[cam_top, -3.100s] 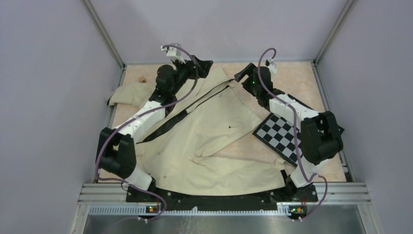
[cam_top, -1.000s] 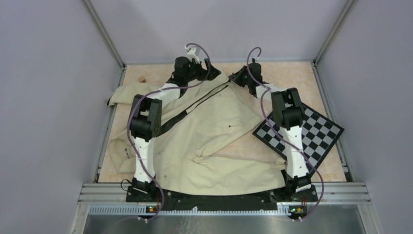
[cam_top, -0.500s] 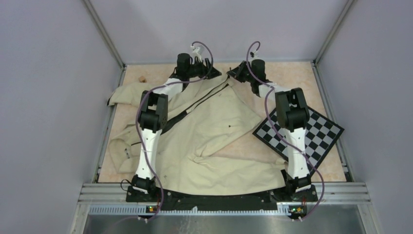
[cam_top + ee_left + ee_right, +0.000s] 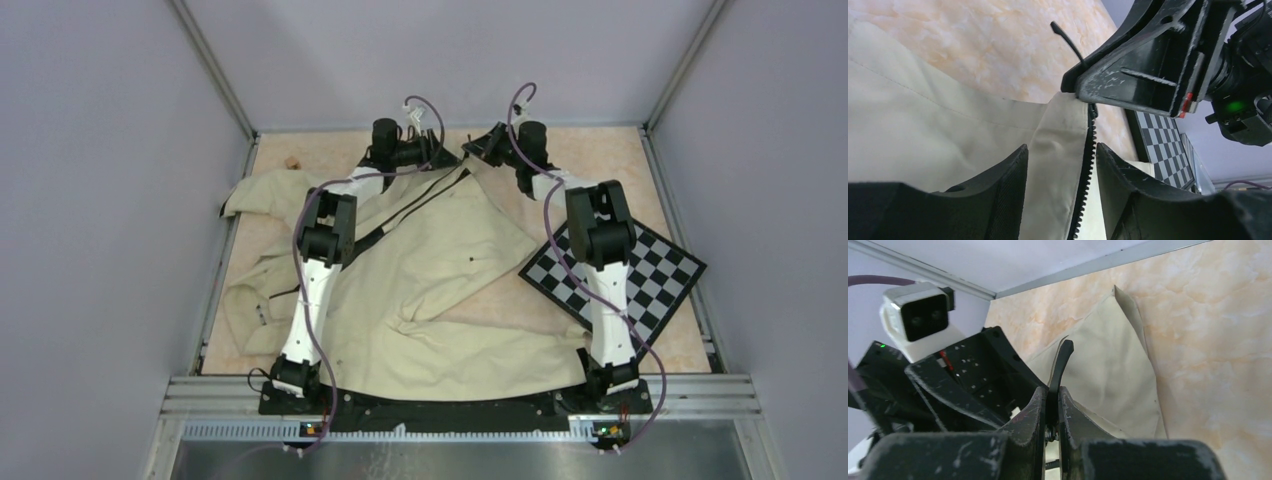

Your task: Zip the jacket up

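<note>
The jacket (image 4: 440, 270) lies spread out over the surface (image 4: 600, 160). Its zipper end is at the far side, in the middle, where both arms meet. The right hand (image 4: 1051, 390) has its fingers pressed together on the thin black zipper pull (image 4: 1062, 357), which sticks up out of the pinch. The left hand (image 4: 1062, 150) is spread, with one finger on each side of the cloth edge that carries the zipper teeth (image 4: 1088, 150). It does not look like it grips the cloth yet. The teeth there are bare, with no other row joined to them, so I think the zipping has hardly begun. A few things could go wrong from here. If the left hand shuts on the teeth and not on the cloth beside them, it could block the slider. If it grabs too little cloth, the edge could slip out when the right hand pulls. Then the whole jacket would slide or bunch up and not zip. The pull is thin, so it could slide out of the right hand's pinch. The two hands are very near each other and could bump.
</note>
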Available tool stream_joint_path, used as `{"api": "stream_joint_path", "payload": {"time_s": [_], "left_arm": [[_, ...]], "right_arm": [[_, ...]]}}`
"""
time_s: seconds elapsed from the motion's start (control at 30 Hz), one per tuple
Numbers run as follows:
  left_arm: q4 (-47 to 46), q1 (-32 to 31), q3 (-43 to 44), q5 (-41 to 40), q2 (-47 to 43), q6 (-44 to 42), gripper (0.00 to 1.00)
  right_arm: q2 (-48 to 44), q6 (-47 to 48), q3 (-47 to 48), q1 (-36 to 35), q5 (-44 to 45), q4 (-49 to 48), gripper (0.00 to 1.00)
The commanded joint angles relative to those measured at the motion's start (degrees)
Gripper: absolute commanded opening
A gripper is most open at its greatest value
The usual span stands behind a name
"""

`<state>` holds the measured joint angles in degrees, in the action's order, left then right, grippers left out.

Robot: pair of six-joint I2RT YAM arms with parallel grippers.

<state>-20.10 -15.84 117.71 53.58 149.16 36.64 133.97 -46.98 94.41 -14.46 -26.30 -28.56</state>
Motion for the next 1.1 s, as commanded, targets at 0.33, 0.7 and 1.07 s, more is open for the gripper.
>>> {"api": "stream_joint_path", "payload": {"time_s": [0.33, 0.7, 1.07], "left_arm": [[-8.92, 0.28, 6.65, 2.11, 3.85, 7.34, 0.37], [-11.17, 0.37, 7.39, 3.66, 4.48, 9.77, 0.54], [-20.38, 1.42, 6.53, 4.29, 6.34, 19.73, 0.38]], "right_arm": [[-3.11, -2.18, -1.07, 0.09, -3.74, -6.25, 0.0], [-3.2, -1.79, -0.85, -0.22, -4.37, -6.31, 0.0], [-3.23, -2.05, -0.98, -0.35, -4.3, -6.85, 0.0]]}}
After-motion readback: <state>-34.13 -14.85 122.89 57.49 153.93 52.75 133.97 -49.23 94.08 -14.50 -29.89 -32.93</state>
